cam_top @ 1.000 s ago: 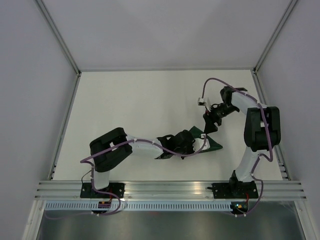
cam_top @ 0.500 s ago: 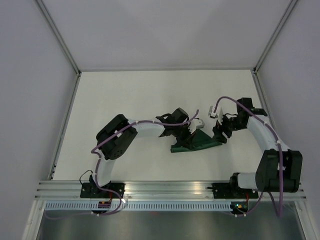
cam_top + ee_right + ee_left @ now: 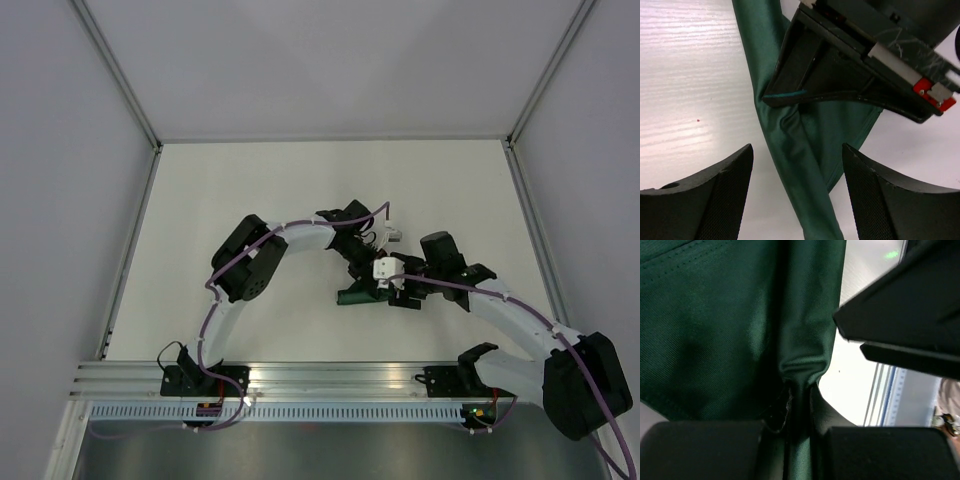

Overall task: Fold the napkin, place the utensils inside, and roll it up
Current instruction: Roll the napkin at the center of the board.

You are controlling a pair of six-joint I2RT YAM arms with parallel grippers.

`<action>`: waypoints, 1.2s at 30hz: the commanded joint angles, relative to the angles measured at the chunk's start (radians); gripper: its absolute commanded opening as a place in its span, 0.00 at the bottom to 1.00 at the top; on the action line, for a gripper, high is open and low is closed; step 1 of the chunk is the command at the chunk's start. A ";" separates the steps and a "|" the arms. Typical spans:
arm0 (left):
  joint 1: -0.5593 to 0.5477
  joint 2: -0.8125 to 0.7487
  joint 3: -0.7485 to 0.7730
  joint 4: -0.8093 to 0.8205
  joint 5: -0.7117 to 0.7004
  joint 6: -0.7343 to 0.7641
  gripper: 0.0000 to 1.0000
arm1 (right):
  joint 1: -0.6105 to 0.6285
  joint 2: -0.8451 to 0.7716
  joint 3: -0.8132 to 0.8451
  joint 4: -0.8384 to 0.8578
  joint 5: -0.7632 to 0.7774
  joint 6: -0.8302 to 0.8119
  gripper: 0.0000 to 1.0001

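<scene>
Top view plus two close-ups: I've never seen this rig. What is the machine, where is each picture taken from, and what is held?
Two robot arms are bolted at the near edge of a white table. The top view looks down from above and behind them. The close-ups come from a camera on each wrist, looking along its fingers. The only loose thing is a dark green napkin, bunched up. The left gripper is shut on a fold of it. The right gripper is open, its fingers either side of the cloth, not pinching.

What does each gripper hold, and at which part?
The left gripper pinches the napkin at a bunched fold; the right gripper is open, holding nothing.
</scene>
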 commanded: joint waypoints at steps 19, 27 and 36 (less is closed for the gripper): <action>0.018 0.047 -0.007 -0.155 -0.040 -0.042 0.29 | 0.189 0.163 -0.056 0.186 0.173 0.084 0.52; 0.030 -0.137 -0.128 0.009 -0.052 -0.097 0.37 | 0.188 0.229 -0.028 0.119 0.136 0.085 0.34; 0.046 -0.283 -0.235 0.181 -0.153 -0.183 0.37 | 0.186 0.276 0.038 0.013 0.078 0.072 0.32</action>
